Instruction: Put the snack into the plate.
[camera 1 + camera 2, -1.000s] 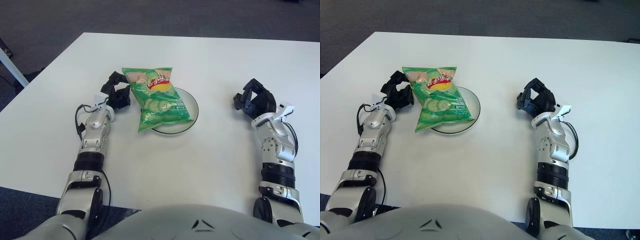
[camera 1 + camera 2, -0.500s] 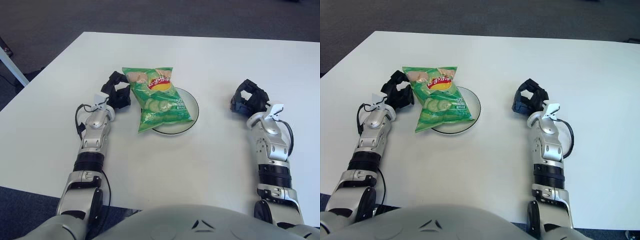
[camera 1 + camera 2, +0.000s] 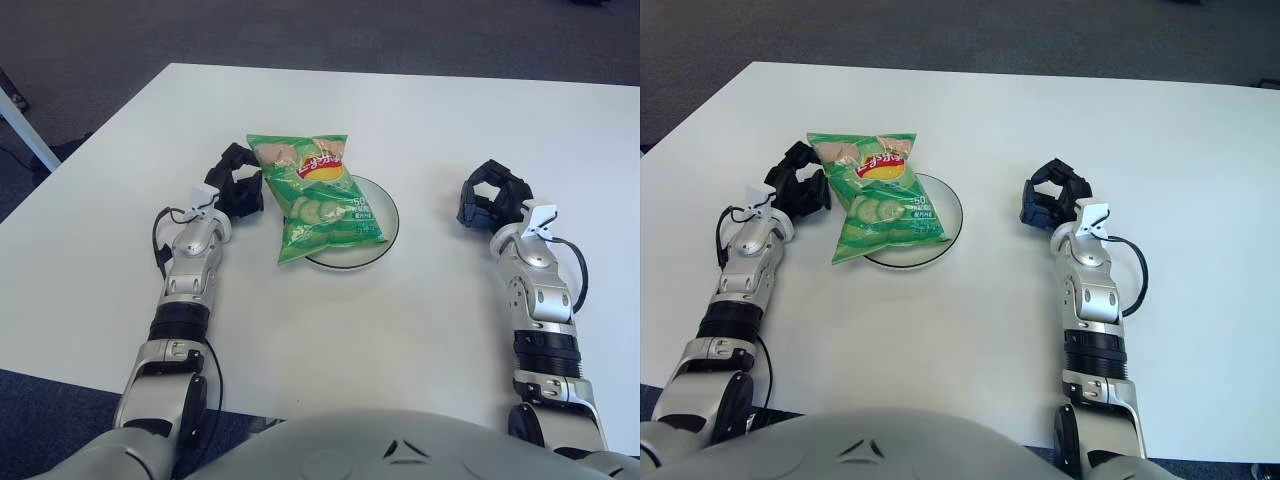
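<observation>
- Green chip bag (image 3: pixel 315 196) lies flat across the round plate (image 3: pixel 385 232), printed side up. Its right half covers the plate; its left edge and lower left corner hang past the rim onto the white table (image 3: pixel 420 320).
- Left hand (image 3: pixel 237 188) sits at the bag's left edge, just left of the upper half. Black fingers (image 3: pixel 228 160) are curled toward the bag and right up against it; can't tell whether they actually pinch the edge or only touch it.
- Plate is one step further right of the left hand, beyond the bag; only the plate's right and lower rim shows.
- Right hand (image 3: pixel 492 195) shows well to the right of the plate, apart from it and from the bag, with bare tabletop between.
- Right hand fingers (image 3: pixel 478 190) are curled in a loose claw, holding nothing.
- Both forearms run back toward the robot's body at the near table edge.
</observation>
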Tool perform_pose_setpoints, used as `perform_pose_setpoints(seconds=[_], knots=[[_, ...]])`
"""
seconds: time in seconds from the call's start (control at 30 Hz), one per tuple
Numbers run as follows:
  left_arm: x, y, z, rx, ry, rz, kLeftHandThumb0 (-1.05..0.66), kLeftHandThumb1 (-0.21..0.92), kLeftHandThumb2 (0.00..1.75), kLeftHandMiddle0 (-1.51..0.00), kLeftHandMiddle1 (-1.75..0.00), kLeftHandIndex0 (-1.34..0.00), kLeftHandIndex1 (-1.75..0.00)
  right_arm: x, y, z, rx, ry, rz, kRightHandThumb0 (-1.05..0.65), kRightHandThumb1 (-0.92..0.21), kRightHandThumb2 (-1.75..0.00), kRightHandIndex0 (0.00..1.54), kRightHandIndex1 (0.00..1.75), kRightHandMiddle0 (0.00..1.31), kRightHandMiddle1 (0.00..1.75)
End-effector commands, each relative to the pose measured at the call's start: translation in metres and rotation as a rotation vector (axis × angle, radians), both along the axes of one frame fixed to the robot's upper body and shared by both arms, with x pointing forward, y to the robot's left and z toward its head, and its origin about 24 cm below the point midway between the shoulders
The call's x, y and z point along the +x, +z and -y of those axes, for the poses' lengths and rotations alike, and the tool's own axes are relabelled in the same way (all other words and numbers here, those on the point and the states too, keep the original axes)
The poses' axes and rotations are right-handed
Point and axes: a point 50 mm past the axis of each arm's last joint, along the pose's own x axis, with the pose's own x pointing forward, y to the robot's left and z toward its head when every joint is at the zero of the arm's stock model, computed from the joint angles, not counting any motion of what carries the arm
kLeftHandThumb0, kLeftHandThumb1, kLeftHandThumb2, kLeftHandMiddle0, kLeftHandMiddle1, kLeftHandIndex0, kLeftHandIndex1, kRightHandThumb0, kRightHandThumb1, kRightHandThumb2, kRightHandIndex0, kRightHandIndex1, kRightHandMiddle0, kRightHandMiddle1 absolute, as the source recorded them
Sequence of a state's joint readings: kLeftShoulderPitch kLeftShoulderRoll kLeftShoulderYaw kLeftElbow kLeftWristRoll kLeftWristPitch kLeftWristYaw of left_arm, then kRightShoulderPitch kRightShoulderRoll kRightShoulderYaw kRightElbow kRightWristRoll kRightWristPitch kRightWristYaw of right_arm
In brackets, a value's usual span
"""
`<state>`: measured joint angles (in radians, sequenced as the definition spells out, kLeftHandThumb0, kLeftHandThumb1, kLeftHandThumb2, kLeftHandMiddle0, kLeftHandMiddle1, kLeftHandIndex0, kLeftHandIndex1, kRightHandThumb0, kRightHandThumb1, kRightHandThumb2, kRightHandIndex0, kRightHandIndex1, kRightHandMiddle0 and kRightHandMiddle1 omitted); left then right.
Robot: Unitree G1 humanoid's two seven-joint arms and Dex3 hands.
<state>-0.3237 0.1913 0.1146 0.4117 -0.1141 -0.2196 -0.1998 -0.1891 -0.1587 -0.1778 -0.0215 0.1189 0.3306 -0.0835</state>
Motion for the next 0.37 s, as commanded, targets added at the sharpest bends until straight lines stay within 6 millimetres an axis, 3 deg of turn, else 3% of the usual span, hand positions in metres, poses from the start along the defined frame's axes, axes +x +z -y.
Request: perform_pose_setpoints(seconds=[0.0,0.33], knots=[[-0.0111,-0.0266,0.0015,-0.029,-0.003,-0.089,-0.39,0.63,0.92,-1.10,-1.75,-0.38,-1.75,-0.0162,-0.0334,0.0002,0.054,-0.025,-0.169,-0.49,-0.29,-1.34,1.30,1.75,0.63,1.75],[-0.0085,-0.0272,0.0024,-0.030,-0.017,-0.086,-0.39,0.65,0.89,-1.09,-1.75,-0.36,-1.75,-0.0131,-0.0358,0.0042,0.215,-0.006,-0.195,-0.50,-0.28,-1.36,1.30,1.75,0.64,1.75]])
